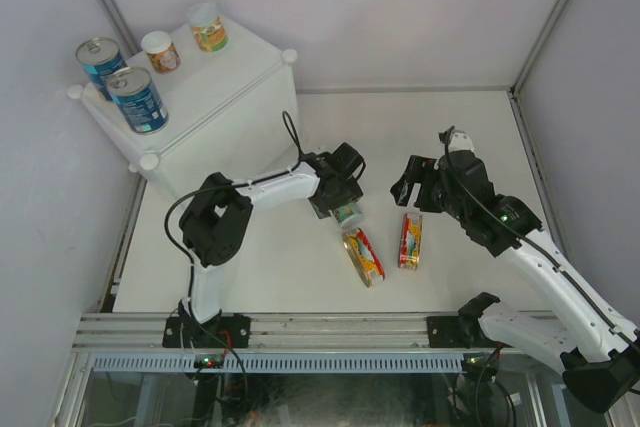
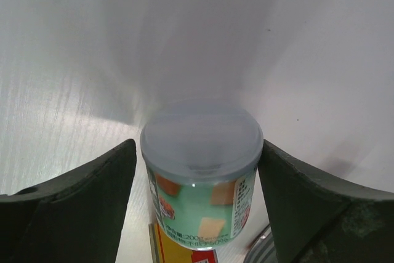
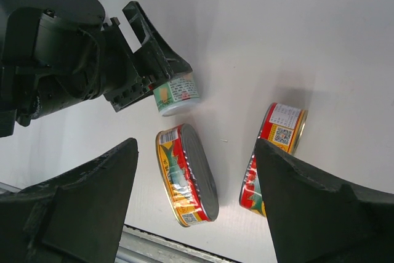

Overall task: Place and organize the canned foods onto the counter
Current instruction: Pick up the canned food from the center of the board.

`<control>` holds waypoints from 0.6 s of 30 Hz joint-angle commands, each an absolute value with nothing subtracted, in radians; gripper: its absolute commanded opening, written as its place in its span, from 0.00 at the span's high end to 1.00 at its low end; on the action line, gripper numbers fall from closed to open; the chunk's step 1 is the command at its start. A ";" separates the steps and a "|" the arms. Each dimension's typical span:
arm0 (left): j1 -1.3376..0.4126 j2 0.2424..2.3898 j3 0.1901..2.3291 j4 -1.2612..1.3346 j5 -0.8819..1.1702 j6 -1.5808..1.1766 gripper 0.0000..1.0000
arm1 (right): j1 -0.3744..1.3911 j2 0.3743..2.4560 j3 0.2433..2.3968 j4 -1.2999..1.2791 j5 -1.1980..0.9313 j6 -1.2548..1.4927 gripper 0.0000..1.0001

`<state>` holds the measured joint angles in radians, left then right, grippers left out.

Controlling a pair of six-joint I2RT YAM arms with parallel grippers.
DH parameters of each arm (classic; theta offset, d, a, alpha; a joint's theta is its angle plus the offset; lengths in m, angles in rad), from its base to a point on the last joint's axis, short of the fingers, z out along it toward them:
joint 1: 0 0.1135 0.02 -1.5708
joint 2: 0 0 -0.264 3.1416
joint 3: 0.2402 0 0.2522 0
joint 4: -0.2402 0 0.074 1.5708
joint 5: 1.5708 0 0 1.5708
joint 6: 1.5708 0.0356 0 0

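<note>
Now, step: the left arm is fetching the small green can (image 2: 200, 180) off the table, the next one due for the counter (image 1: 215, 97).
Green can: it sits on the table near the centre, right at the top end of one oval tin (image 1: 363, 255); the wrist view shows its pale lid between the two fingers.
Left gripper (image 1: 345, 209): jaws spread wide, one either side of the can, a finger (image 2: 86, 207) close against each flank; whether they press it yet I cannot tell, so call it not gripped.
Next move, I'd say: squeeze the jaws in on the can, lift straight up so the oval tin beside it is not knocked, then swing back-left to the counter.
Spot to aim for: likely the bare near part of the counter top, clear of what stands there.
On the counter: two blue cans (image 1: 120, 82) at the left edge, two small cans (image 1: 185, 39) along the back.
On the table: the second oval tin (image 1: 410, 240) lies just right of the first, apart from it.
Left arm: elbow folded near the base, forearm reaching right, wrist pointing down over the can.
Right gripper (image 1: 412, 187): jaws apart, holding nothing, hanging above the second tin.
Right arm: stretched from the near right corner toward the centre.
</note>
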<state>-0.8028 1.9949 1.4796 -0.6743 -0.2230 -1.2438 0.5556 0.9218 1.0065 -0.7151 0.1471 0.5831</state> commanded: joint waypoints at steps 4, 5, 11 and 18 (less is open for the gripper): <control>-0.814 2.022 1.505 -0.641 -0.234 -1.233 0.26 | 0.549 0.892 0.996 -0.699 0.150 0.570 0.24; -0.816 2.024 1.499 -0.633 -0.231 -1.240 0.29 | 0.549 0.890 0.993 -0.699 0.149 0.569 0.25; -0.821 2.027 1.505 -0.610 -0.242 -1.232 0.59 | 0.549 0.887 0.999 -0.704 0.142 0.565 0.25; -0.836 2.009 1.557 -0.615 -0.291 -1.172 1.00 | 0.530 0.877 1.008 -0.740 0.137 0.537 0.25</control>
